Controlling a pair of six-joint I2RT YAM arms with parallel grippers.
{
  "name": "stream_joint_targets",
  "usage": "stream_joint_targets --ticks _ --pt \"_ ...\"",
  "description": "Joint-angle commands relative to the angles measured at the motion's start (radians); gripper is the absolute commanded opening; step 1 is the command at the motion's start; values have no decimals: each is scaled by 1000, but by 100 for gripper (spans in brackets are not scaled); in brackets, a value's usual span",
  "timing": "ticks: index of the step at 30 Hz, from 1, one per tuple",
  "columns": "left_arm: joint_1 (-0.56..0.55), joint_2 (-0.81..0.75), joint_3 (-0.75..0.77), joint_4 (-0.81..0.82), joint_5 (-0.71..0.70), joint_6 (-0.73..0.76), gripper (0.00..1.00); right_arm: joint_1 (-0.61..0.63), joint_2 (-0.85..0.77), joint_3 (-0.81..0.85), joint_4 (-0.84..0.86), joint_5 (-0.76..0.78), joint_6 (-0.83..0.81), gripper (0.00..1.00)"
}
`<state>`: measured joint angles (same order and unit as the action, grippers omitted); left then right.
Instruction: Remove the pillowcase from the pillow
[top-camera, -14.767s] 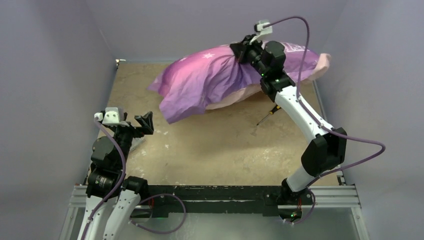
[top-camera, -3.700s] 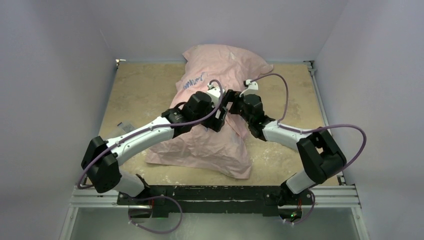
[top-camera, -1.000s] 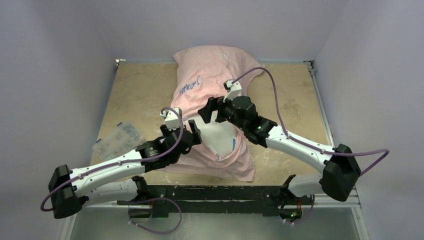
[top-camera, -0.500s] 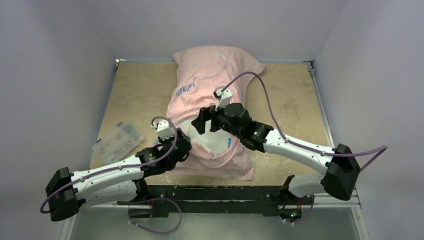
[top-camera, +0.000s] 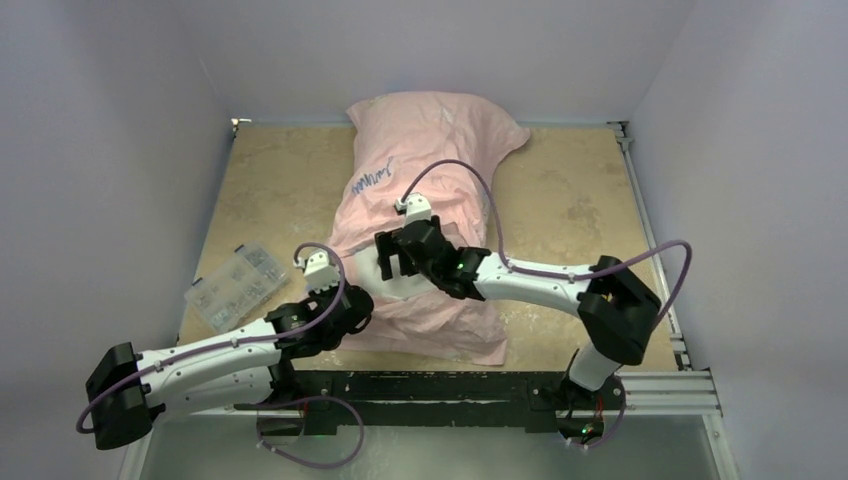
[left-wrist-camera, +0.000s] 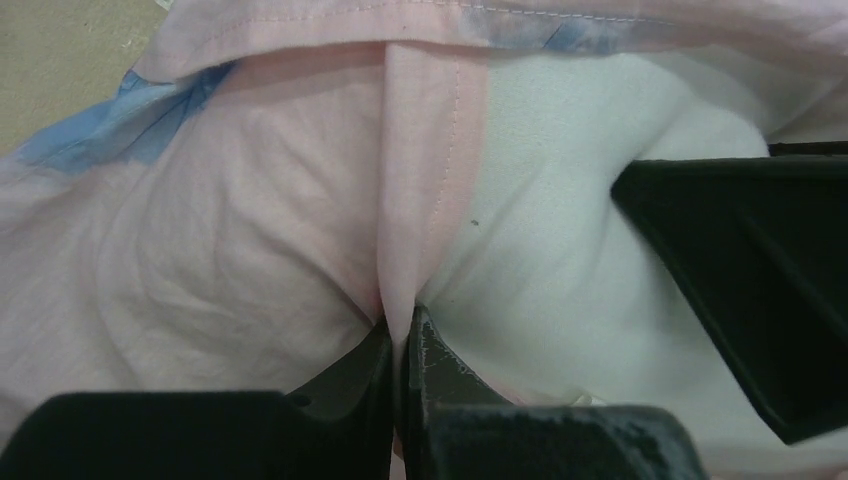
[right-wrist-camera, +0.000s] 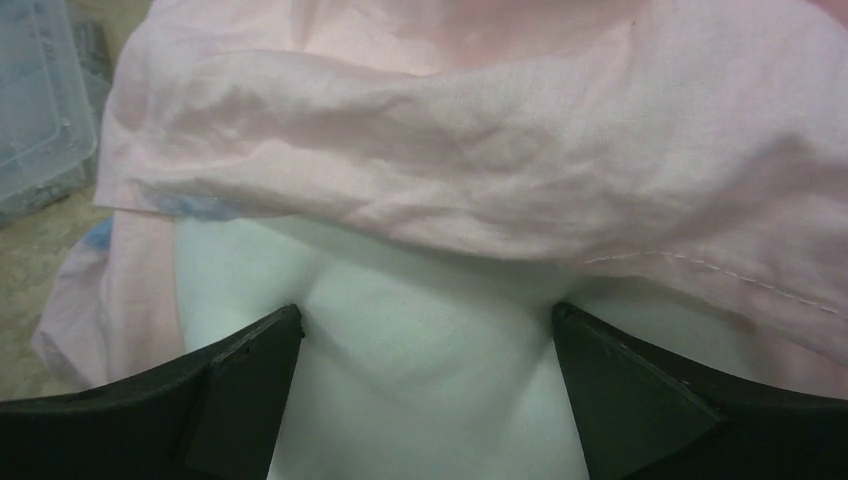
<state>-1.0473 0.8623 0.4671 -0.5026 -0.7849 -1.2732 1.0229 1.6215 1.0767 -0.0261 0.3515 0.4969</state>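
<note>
The pillowcase (top-camera: 440, 150) lies pale pink side out, blue script showing, over the pillow and runs from the back wall toward me. At its near opening a patch of white pillow (top-camera: 402, 290) shows. My left gripper (top-camera: 352, 300) is at that opening, shut on a seamed fold of the pillowcase (left-wrist-camera: 420, 150); its tips (left-wrist-camera: 402, 325) meet on the pink cloth. My right gripper (top-camera: 386, 262) is open, and its fingers (right-wrist-camera: 250, 370) press wide apart into the bare pillow (right-wrist-camera: 420, 300) just under the pillowcase hem (right-wrist-camera: 450, 130).
A clear plastic organiser box (top-camera: 228, 285) lies on the tan table (top-camera: 570, 200) left of the pillow, close to my left arm; it also shows as the box (right-wrist-camera: 40, 100) at the right wrist view's edge. Purple walls close in on three sides.
My left gripper has closed on the pillowcase fold at the opening and drawn slightly toward me. The right gripper has moved left and down onto the exposed pillow, and has opened.
</note>
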Motion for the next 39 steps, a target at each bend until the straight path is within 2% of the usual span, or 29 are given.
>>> stream_joint_targets --ticks 1,3,5,10,11,16,21,26,31,39 --pt "1 6 -25 -70 23 1 4 10 142 14 -32 55 21 99" --pt "1 6 -32 -59 25 5 3 11 200 16 -23 70 17 99" --pt "1 6 -39 -45 28 11 3 12 253 39 -25 78 17 88" --pt "1 2 -46 -29 26 15 3 10 237 69 -10 57 19 4" --pt "1 -1 -47 -30 23 16 3 8 210 72 3 49 13 0" --pt "1 -21 -58 -32 7 15 3 -64 36 75 89 -25 -10 0" --pt "1 -25 -72 -31 -1 13 3 -215 -195 33 208 -164 -17 0" --pt "1 -18 -87 -21 -6 2 4 -375 -351 -14 303 -331 -5 0" --pt "1 -12 -96 -16 -24 -6 6 -511 -445 -55 377 -538 24 0" --pt "1 39 -114 43 -70 -6 13 -649 -497 -66 501 -889 86 0"
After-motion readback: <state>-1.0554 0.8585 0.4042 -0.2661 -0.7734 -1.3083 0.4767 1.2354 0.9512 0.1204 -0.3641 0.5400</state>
